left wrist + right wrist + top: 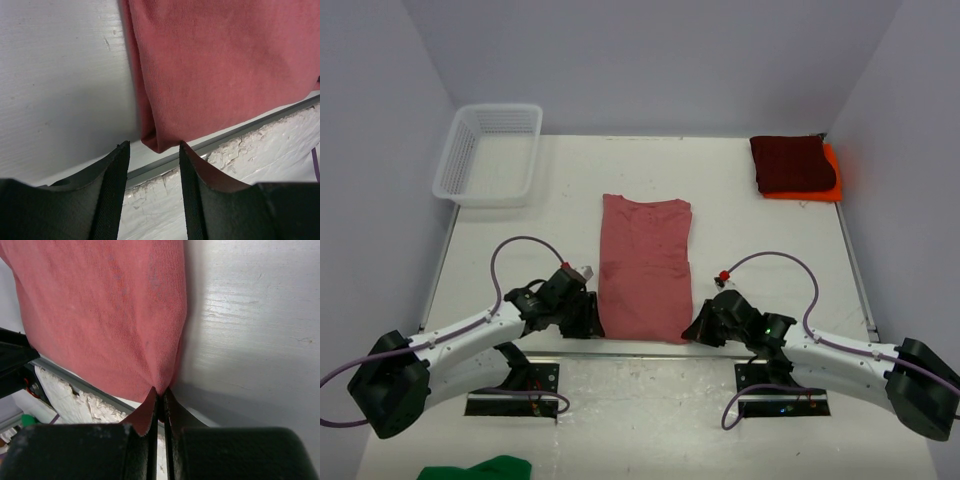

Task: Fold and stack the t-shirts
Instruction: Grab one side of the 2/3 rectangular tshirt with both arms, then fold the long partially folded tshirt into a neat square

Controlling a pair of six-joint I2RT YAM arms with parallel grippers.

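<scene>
Rose shirt (645,270) lies flat at the centre of the counter (750,240), folded into a long panel. Basket (490,155) sits at 10 o'clock. Maroon shirt (792,163), folded, rests on the orange shirt (833,180) at 2 o'clock. Left gripper (588,315) is at the rose shirt's 7 o'clock corner, jaws apart, the corner at their tips. Right gripper (696,328) has its jaws clamped on the 5 o'clock corner.

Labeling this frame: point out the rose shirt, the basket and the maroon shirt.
rose shirt (645,265), top view, its middle.
basket (483,197), top view, near rim.
maroon shirt (790,163), top view, its middle.
</scene>
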